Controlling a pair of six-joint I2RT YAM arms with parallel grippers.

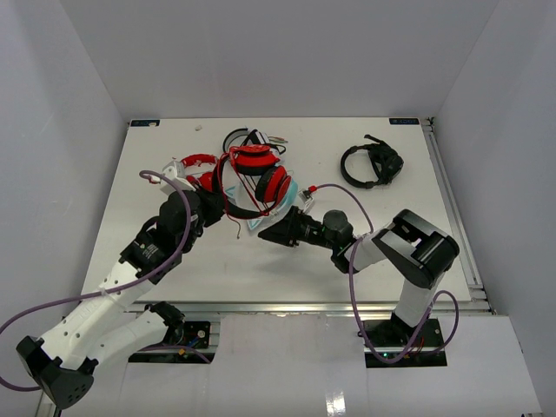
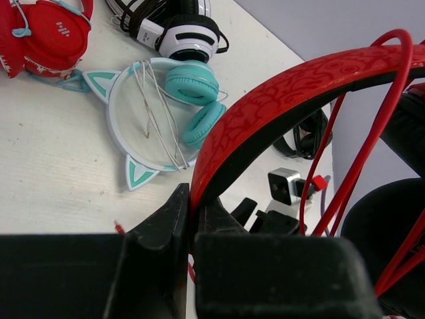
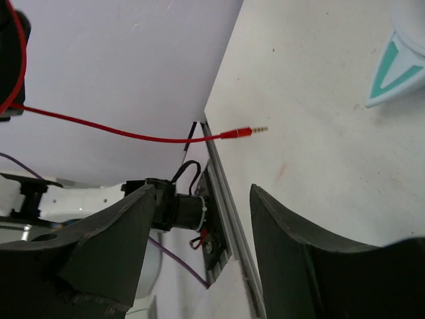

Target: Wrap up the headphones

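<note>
Top external view, left to right. The left gripper (image 1: pixel 215 208) reaches into the left side of the pile. Its fingertips are hidden under its own wrist and the red loops, so the grip is unreadable here.

The pile sits mid-table (image 1: pixel 261 280):
- small red pair (image 1: pixel 198 162), partly covered
- the headphones (image 1: pixel 259 167) on top at frame centre, both red-and-black cups showing
- black-and-white pair (image 1: pixel 236 139) behind, half hidden
- teal cat-ear pair (image 1: pixel 291 195) underneath, only an edge out

The right gripper (image 1: pixel 271 228) is just below-right of the pile, with its tips visible against the table. The black headset (image 1: pixel 372 165) lies alone at upper right, well apart.

Left wrist view: the small red pair is cut off at upper left. The cat-ear pair is fully visible and the black-and-white pair is cropped at the top. At lower centre the left gripper's fingers are pressed together on the headband (image 2: pixel 279 106), clamped on it. The cups are cut off at the right edge. The red cable (image 2: pixel 345 166) hangs in loops on the right, its plug end showing just left of the fingers.

Right wrist view: the right gripper's fingers stand apart with nothing between them. The cable comes in from the upper left and its start is cropped. Its plug (image 3: pixel 244 131) sits just inside the table edge, and I cannot tell if it touches the table. One teal ear tip is cut off at upper right.

Count: five headsets, two grippers, one cable, one plug.
</note>
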